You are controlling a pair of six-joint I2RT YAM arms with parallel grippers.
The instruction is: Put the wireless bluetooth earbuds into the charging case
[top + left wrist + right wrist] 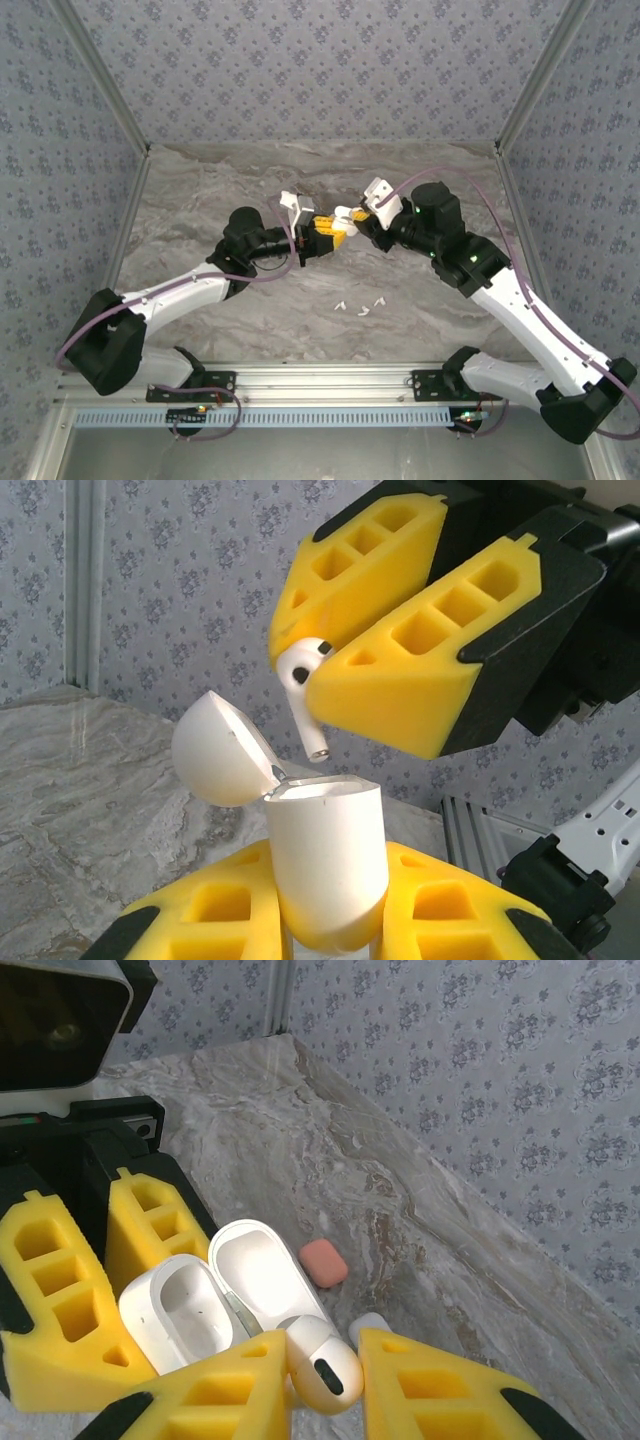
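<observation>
My left gripper (330, 905) is shut on the body of a white charging case (330, 850), held upright above the table. Its lid (222, 748) is swung open to the left. My right gripper (325, 1385) is shut on a white earbud (325, 1360). From the left wrist view that earbud (303, 685) hangs stem down between the right gripper's yellow fingers (400, 650), just above the case's open mouth and apart from it. The open case (185, 1312) shows its open mouth and the inside of its lid in the right wrist view. Both grippers (318, 240) (352, 225) meet at mid-table.
Three small white earbuds (361, 307) lie loose on the marble table (200, 190) nearer the arm bases. A coral-red case (324, 1262) and a small white rounded object (368, 1325) sit on the table beyond the grippers. Patterned walls enclose the far and side edges.
</observation>
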